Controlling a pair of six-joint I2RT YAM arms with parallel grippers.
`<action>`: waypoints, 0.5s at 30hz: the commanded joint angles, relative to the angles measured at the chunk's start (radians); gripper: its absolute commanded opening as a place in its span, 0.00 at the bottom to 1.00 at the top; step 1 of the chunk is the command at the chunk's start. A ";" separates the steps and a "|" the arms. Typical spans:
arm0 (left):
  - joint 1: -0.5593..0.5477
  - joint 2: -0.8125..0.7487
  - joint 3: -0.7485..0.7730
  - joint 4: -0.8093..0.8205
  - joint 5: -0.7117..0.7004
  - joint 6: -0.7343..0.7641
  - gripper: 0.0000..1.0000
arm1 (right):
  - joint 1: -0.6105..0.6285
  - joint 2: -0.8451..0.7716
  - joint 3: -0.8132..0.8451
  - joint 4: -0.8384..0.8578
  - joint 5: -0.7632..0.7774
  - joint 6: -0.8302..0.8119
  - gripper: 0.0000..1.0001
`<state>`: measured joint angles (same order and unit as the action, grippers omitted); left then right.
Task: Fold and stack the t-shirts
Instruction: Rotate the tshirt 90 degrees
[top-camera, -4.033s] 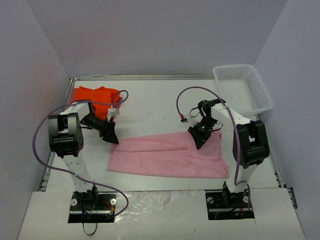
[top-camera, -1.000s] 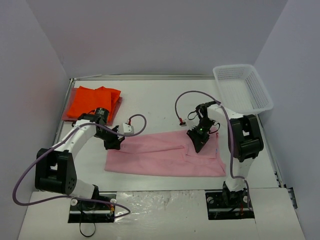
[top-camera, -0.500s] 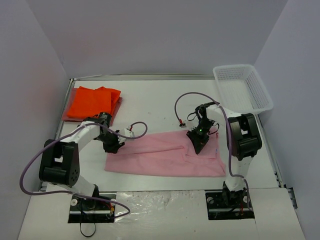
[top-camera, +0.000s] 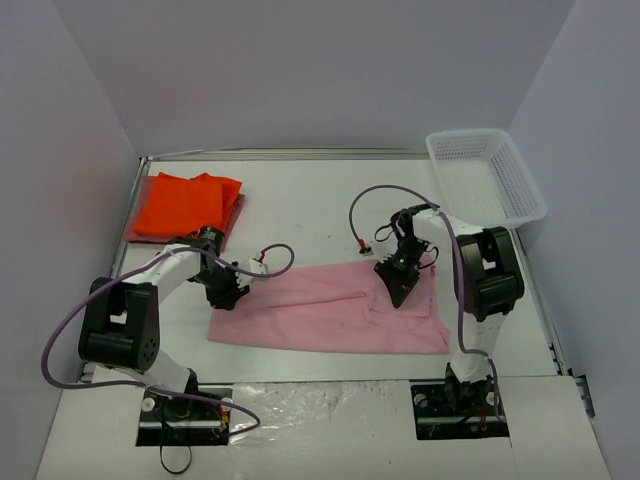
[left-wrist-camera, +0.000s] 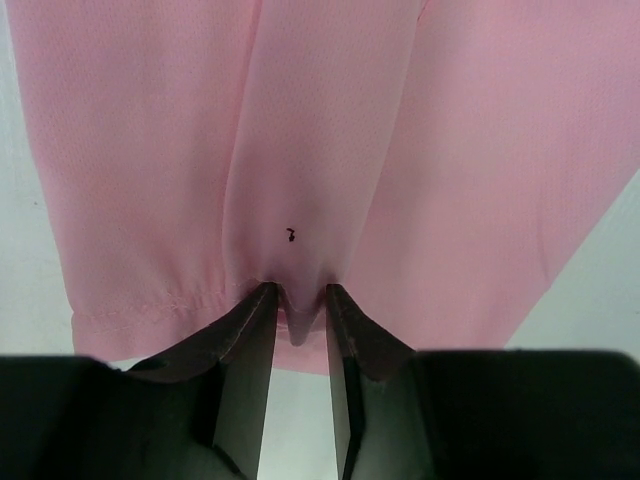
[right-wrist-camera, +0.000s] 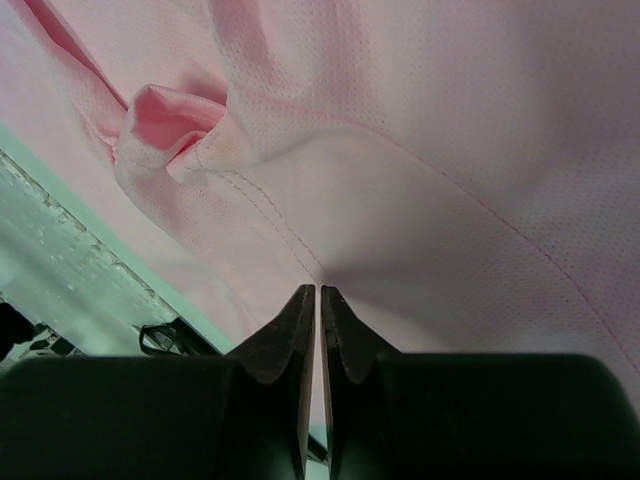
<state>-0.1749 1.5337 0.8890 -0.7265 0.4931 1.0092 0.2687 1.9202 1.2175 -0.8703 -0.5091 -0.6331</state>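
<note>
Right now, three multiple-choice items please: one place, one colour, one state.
1. Where does the white basket sit? A near left corner; B far right edge; C mid-table.
2. What colour is the spread t-shirt? A light pink; B green; C orange.
3. How is the right gripper? A wide open in the air; B shut on the basket; C shut on the spread t-shirt.
Answers: B, the top view shows it far right; A, pink in every view; C, its wrist view shows it closed on pink cloth.

The spread t-shirt (top-camera: 320, 318) is light pink, finely dotted; the folded t-shirt (top-camera: 185, 205) is bright orange; the basket (top-camera: 480, 185) is white lattice.
</note>
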 joint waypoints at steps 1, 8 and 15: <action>-0.002 -0.016 -0.007 -0.016 -0.014 -0.030 0.26 | -0.003 -0.050 -0.012 -0.042 0.034 0.001 0.03; 0.000 -0.090 0.002 -0.105 0.032 -0.057 0.20 | -0.005 0.051 0.071 -0.021 0.096 0.019 0.00; -0.001 -0.179 -0.028 -0.177 0.007 -0.058 0.18 | -0.016 0.278 0.426 -0.058 0.178 0.036 0.00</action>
<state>-0.1749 1.4109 0.8780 -0.8139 0.4988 0.9577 0.2630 2.1162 1.4975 -0.9012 -0.3920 -0.6029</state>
